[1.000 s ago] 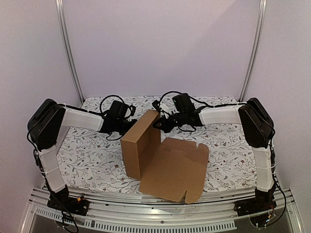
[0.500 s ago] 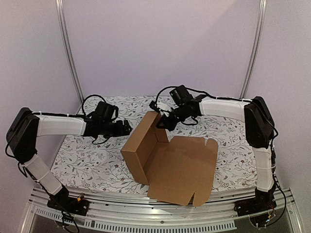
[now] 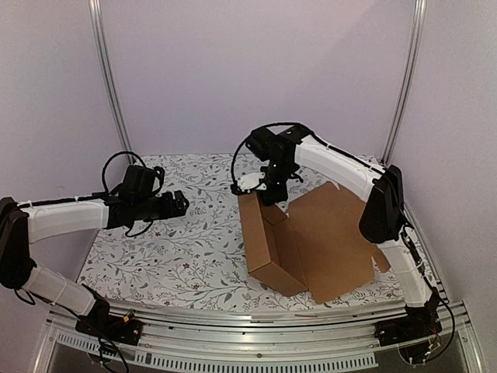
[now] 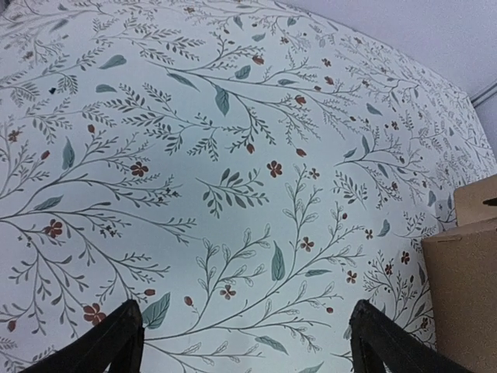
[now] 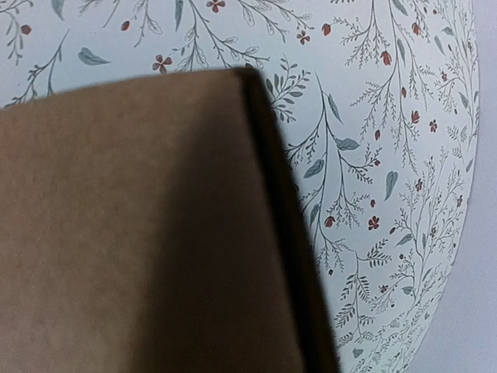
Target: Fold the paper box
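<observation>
spread over the whole table, a flowered cloth [image 3: 155, 249]. right of centre, the cardboard box [image 3: 268, 241]: tipped up on one side, wide lid panel opened out to the right, probably to leave the flaps free for tucking. at the far top corner of the box, the right gripper [image 3: 269, 190], close over the edge as if steadying it; cannot tell whether clamped or apart, no fingers visible from the wrist. far left, well apart from the box, the left gripper [image 3: 179, 203], spread wide above the cloth, holding nothing, seemingly kept clear.
</observation>
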Robot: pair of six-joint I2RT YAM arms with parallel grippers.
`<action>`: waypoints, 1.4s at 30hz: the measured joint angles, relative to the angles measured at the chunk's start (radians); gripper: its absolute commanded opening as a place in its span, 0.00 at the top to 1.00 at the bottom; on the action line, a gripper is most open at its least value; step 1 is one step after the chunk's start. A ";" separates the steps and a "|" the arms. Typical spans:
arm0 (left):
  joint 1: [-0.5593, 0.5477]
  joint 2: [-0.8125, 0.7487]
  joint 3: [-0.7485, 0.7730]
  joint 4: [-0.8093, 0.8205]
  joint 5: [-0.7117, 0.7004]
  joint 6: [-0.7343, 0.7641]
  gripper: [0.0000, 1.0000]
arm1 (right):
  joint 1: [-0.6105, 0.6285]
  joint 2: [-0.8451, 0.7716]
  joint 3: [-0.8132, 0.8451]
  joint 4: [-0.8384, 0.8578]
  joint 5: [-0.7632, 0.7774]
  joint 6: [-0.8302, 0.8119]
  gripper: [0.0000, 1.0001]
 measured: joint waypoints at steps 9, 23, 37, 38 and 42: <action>0.003 -0.050 -0.033 0.022 0.062 -0.005 0.08 | 0.121 0.089 0.036 -0.079 0.218 -0.075 0.28; -0.093 0.012 -0.055 0.181 0.176 0.063 0.09 | 0.095 -0.439 -0.025 -0.089 0.119 -0.020 0.23; -0.180 0.375 0.327 0.396 0.402 0.371 0.13 | -0.004 -0.567 -0.251 -0.100 0.080 0.192 0.21; -0.182 0.379 0.327 0.405 0.418 0.374 0.13 | -0.014 -0.567 -0.257 -0.101 0.083 0.201 0.23; -0.196 0.380 0.309 0.436 0.455 0.374 0.14 | -0.074 -0.567 -0.270 -0.104 0.074 0.235 0.38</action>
